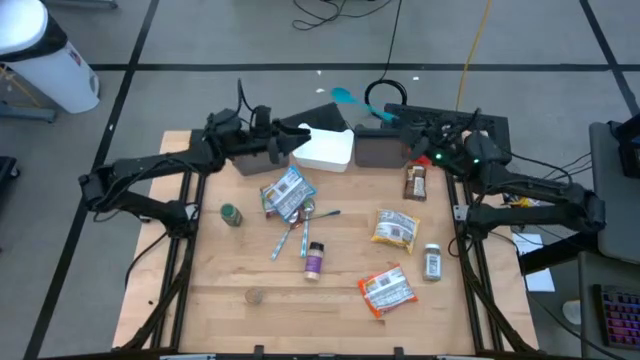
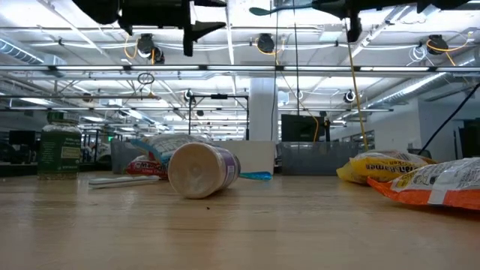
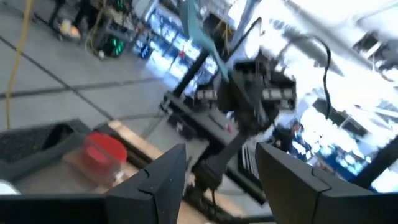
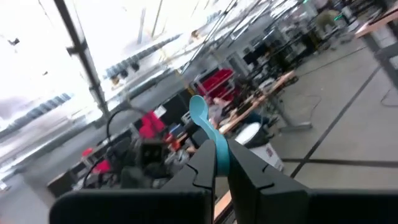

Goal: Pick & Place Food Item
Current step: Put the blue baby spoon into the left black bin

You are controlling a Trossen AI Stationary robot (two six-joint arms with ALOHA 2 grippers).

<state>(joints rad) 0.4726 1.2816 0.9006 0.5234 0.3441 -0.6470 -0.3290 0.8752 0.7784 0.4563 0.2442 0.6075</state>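
I am clamping my right end effector (image 4: 221, 163) on the handle of a teal spatula (image 4: 207, 132), lifting it high over the far edge of the counter (image 1: 230, 310). My left end effector (image 3: 221, 171) is hanging unclenched, grasping nothing, beside the white container (image 1: 328, 150). The snack packets (image 1: 386, 289) are lying on the wood, their lettering too small to read.

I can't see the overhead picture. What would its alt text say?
Two dark robot arms reach over the far edge of a wooden table; the right fingers hold up a teal spoon. Snack packets, small jars and a white container lie scattered below.
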